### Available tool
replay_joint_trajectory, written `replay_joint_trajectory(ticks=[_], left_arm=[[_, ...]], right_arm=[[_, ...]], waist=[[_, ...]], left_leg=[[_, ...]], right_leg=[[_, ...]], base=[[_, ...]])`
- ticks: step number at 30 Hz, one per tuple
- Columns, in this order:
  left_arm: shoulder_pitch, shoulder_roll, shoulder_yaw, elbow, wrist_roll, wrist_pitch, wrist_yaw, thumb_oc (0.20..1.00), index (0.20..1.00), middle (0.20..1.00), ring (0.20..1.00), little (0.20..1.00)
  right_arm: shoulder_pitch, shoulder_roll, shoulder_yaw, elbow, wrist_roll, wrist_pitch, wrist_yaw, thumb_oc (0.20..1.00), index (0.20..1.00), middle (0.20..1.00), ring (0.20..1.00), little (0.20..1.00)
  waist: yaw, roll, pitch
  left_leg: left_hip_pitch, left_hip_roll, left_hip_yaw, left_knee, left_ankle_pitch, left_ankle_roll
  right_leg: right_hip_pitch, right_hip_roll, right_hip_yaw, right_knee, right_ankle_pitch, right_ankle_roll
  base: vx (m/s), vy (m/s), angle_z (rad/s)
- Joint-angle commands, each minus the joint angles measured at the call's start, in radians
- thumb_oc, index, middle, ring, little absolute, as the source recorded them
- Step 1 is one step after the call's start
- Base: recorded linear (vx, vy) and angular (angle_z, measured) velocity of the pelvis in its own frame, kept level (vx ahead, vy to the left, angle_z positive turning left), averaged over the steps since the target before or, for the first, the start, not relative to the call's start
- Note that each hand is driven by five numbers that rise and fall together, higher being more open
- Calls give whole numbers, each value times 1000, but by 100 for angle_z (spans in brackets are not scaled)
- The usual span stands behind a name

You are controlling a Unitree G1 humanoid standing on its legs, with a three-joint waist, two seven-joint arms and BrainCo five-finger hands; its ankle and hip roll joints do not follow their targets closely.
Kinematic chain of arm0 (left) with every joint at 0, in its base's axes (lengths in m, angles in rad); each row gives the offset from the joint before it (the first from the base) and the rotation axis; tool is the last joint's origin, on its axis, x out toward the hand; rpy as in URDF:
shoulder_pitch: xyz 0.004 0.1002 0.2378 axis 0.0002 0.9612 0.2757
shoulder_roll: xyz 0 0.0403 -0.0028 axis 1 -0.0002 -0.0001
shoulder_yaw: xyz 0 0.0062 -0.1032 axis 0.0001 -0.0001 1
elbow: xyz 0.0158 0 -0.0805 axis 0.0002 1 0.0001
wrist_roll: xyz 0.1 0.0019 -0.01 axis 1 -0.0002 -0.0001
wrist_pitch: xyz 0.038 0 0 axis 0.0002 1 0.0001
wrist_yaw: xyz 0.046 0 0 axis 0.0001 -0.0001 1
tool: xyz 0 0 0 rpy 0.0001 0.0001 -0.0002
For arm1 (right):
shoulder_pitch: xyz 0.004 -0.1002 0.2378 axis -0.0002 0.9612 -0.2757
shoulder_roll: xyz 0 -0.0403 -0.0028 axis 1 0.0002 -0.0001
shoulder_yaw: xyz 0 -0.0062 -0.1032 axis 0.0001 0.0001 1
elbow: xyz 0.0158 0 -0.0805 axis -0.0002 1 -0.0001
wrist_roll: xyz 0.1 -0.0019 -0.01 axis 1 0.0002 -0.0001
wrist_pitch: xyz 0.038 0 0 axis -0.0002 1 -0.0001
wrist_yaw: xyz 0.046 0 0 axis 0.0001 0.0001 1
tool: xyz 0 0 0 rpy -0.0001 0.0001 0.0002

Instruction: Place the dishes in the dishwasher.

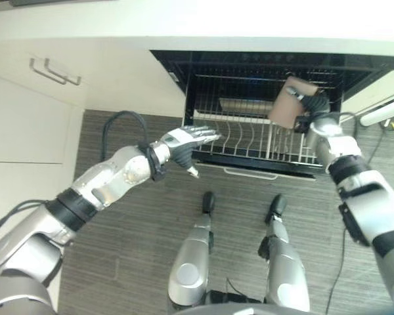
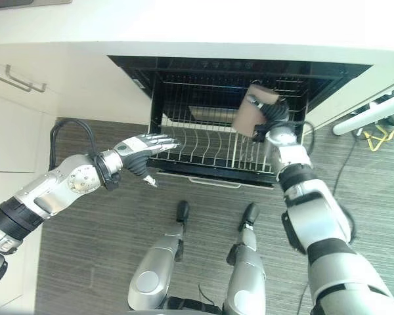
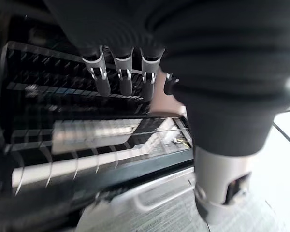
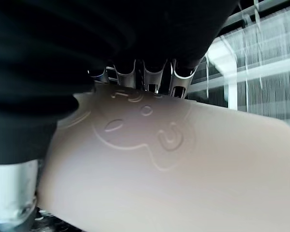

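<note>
A flat pinkish-brown dish (image 1: 290, 103) with an embossed face (image 4: 150, 130) is held on edge above the right part of the wire rack (image 1: 243, 138) of the open dishwasher (image 2: 210, 92). My right hand (image 1: 313, 105) is shut on it, fingers (image 4: 150, 79) over its back edge. My left hand (image 1: 184, 141) hovers open at the rack's front left corner, fingers (image 3: 121, 77) straight and holding nothing. The rack is pulled out and carries upright tines.
A white handle (image 1: 248, 174) runs along the rack's front edge. Cream cabinet doors with a bar handle (image 1: 52, 71) stand to the left. A white countertop (image 1: 203, 23) overhangs the dishwasher. Yellow wire items (image 2: 381, 131) lie on the floor at the right.
</note>
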Motion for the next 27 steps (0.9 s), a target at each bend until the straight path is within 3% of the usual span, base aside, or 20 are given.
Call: replay_joint_trajectory(ticks=[1, 27], left_arm=[[-29, 32, -15, -35, -38, -36, 9, 1000, 1000, 1000, 1000, 1000], [-28, 22, -42, -13, 3, 6, 56, 1000, 1000, 1000, 1000, 1000]], right_arm=[[-81, -11, 43, -49, -105, -4, 1, 200, 200, 200, 200, 200], [-34, -21, 57, -32, -140, 2, -89, 200, 200, 200, 200, 200]], waist=[[24, 6, -16], [9, -10, -16]], left_leg=[[-66, 43, 12, -13, 20, 6], [-53, 50, 32, -17, 16, 6]], right_leg=[[39, -132, 29, 51, -43, 105], [40, -126, 28, 47, -37, 111]], base=[[-26, -20, 7], [-5, 0, -1]])
